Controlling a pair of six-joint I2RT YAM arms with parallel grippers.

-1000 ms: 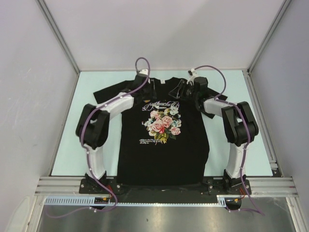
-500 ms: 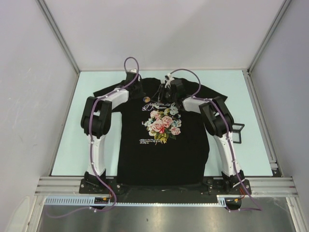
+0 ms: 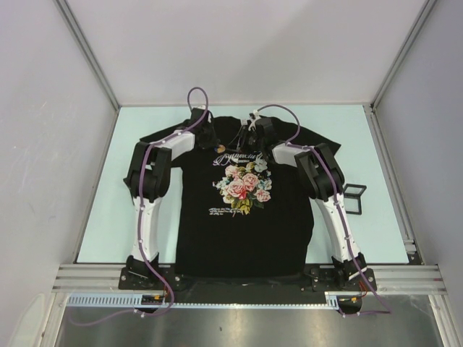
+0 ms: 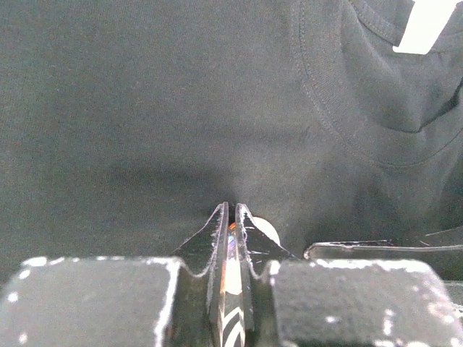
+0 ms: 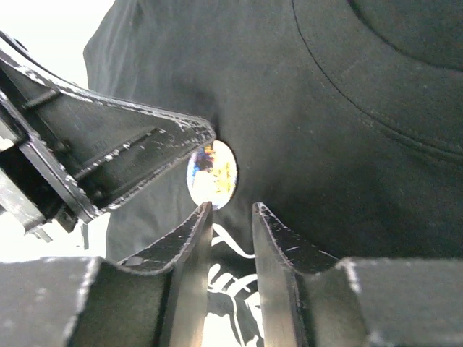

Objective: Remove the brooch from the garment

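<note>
garment [image 3: 246, 231] lying flat mid-desk [image 3: 108, 217], collar [image 5: 376, 72] toward the far edge. brooch [image 5: 212, 173] sitting on the upper chest, between collar and lettering [image 3: 242, 154]. left fingers [image 4: 214, 231] pinching almost together on its rim, as far as i can tell. right fingers [image 5: 189, 237] hovering slightly spread just beside it, holding nothing. judging: brooch small, stiff, glossy, likely slipping; cloth soft, probably lifting with it. best taking the rim and pinning the cloth alongside.
</note>
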